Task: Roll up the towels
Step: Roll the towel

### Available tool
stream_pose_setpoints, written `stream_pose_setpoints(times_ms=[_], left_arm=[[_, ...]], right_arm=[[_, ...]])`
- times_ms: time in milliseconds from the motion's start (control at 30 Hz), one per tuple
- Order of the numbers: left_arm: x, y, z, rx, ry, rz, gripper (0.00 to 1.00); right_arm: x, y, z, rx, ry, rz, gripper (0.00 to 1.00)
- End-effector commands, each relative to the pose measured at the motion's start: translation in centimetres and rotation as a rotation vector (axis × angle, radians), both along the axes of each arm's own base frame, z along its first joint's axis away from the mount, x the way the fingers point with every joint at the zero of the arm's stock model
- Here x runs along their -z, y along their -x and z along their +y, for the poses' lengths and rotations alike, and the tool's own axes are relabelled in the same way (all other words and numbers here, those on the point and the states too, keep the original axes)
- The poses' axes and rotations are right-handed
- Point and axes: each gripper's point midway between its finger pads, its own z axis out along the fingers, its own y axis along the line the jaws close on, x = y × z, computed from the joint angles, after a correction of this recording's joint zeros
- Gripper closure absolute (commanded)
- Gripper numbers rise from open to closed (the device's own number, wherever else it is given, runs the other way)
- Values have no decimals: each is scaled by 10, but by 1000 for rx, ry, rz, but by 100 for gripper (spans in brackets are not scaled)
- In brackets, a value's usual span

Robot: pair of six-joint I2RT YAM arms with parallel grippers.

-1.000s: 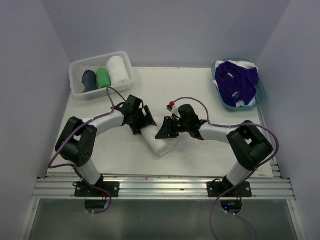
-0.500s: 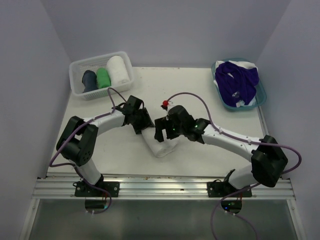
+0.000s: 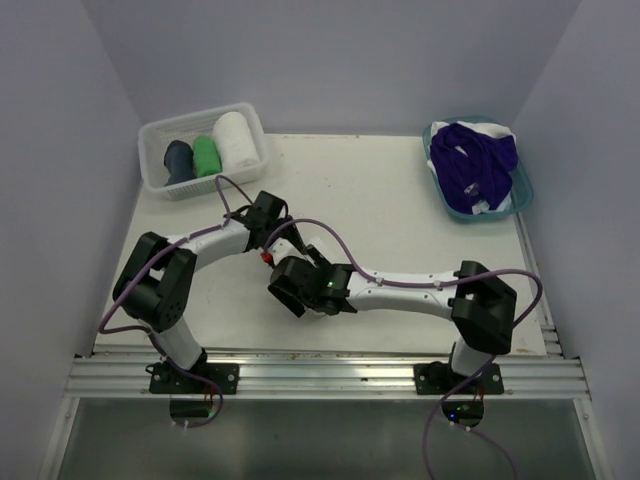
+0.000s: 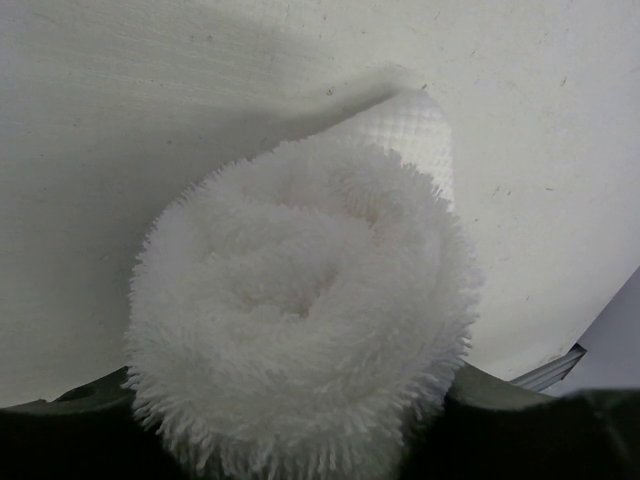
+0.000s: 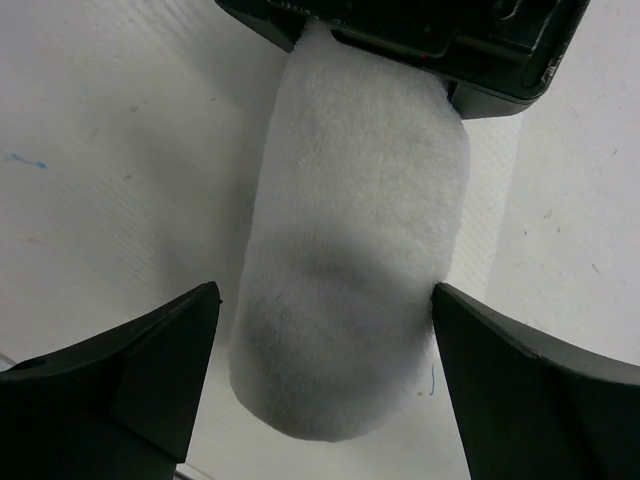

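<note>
A white towel (image 5: 350,230) lies rolled into a thick cylinder on the table. Its spiral end (image 4: 300,290) fills the left wrist view. My left gripper (image 4: 295,425) is half open around that far end, one dark finger (image 4: 90,405) pressed at each side. From the right wrist view the left gripper (image 5: 430,40) caps the top of the roll. My right gripper (image 5: 325,330) is open and straddles the near end; its right finger (image 5: 530,390) touches the pile, and the left finger (image 5: 130,390) stands a little off. Seen from above, the left gripper (image 3: 278,240) and the right gripper (image 3: 292,290) hide most of the roll.
A white basket (image 3: 160,128) at the back left holds a dark blue roll (image 3: 178,160), a green roll (image 3: 206,155) and a white roll (image 3: 236,140). A teal tub (image 3: 522,185) at the back right holds crumpled purple and white towels (image 3: 478,165). The right arm stretches across the table's front.
The right arm swung left and toward the front, its gripper opening wide around the roll's near end. The left gripper narrowed onto the far end and stayed there.
</note>
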Motion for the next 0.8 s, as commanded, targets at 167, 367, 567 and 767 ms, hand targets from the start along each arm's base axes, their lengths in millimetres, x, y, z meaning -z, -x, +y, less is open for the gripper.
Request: stream_pose_setpoints(times_ms=[167, 367, 567, 767], left_arm=[[8, 10, 1, 21, -27, 53, 41], [1, 11, 1, 24, -13, 34, 30], [-8, 10, 0, 27, 17, 0, 9], [-15, 13, -2, 33, 78, -16, 0]], right_arm=[[9, -23, 2, 74, 90, -117, 12], [9, -33, -2, 135, -81, -1, 43], [15, -32, -3, 108, -335, 268, 72], [10, -26, 0, 81, -530, 426, 72]])
